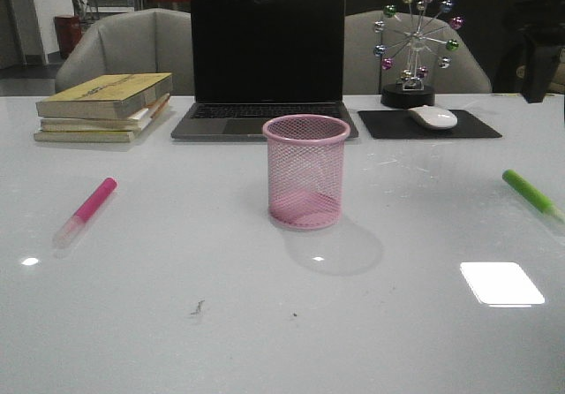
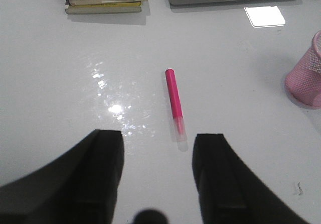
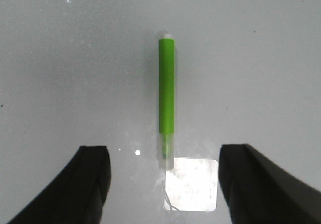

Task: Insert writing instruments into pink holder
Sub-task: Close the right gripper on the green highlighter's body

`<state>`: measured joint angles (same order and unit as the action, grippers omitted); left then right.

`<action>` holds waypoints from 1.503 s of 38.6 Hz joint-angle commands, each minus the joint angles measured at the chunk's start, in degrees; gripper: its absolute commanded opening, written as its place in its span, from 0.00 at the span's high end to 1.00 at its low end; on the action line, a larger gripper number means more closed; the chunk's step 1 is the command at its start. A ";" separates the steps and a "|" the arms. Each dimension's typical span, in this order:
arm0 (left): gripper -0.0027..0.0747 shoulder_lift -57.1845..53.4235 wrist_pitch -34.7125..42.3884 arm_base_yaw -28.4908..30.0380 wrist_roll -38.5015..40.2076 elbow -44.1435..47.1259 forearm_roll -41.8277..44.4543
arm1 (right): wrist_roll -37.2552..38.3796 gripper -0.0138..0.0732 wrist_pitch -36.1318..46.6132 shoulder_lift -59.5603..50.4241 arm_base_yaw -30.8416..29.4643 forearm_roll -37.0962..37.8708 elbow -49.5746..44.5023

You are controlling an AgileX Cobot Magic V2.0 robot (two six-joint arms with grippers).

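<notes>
The pink mesh holder (image 1: 306, 171) stands upright and empty at the table's middle; its edge also shows in the left wrist view as the holder (image 2: 306, 76). A hot pink highlighter (image 1: 86, 210) lies flat on the left, pale cap toward the front. My left gripper (image 2: 159, 139) hovers open above the table, with the pink highlighter (image 2: 175, 102) just ahead of its fingertips. A green highlighter (image 1: 531, 192) lies flat at the far right. My right gripper (image 3: 164, 156) is open above the green highlighter (image 3: 166, 97), whose clear cap end points between the fingers. Only part of the right arm shows in the front view.
At the back stand a stack of books (image 1: 104, 107), an open laptop (image 1: 266, 65), a white mouse (image 1: 433, 117) on a black pad (image 1: 427, 125), and a ball ornament (image 1: 415, 45). Bright light reflections (image 1: 500, 283) lie on the glossy white table (image 1: 177, 323).
</notes>
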<state>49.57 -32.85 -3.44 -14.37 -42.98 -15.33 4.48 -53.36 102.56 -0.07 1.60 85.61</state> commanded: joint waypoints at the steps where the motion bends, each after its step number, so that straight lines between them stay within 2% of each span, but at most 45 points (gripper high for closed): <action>1: 0.47 -0.30 3.48 -0.39 0.62 -2.05 -1.01 | -0.08 0.19 0.67 1.26 -0.32 0.14 5.13; 20: 0.47 -0.30 3.48 -0.39 0.62 -2.05 -1.01 | -0.08 0.19 2.88 13.53 -0.32 0.14 9.17; 45: 0.47 -0.30 3.37 -0.39 0.62 -2.05 -1.11 | -0.08 0.20 7.71 17.79 -0.32 1.13 9.58; 55: 0.47 -0.30 3.24 -0.39 0.62 -2.19 -1.11 | -0.08 0.20 6.22 20.33 -0.32 1.30 9.58; 58: 0.47 -0.30 3.24 -0.39 0.62 -2.33 -1.11 | -0.08 0.23 5.23 21.55 -0.32 1.30 9.58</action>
<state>49.57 -32.88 -3.44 -14.37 -42.98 -15.33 4.48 -47.39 124.92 -0.07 1.71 94.30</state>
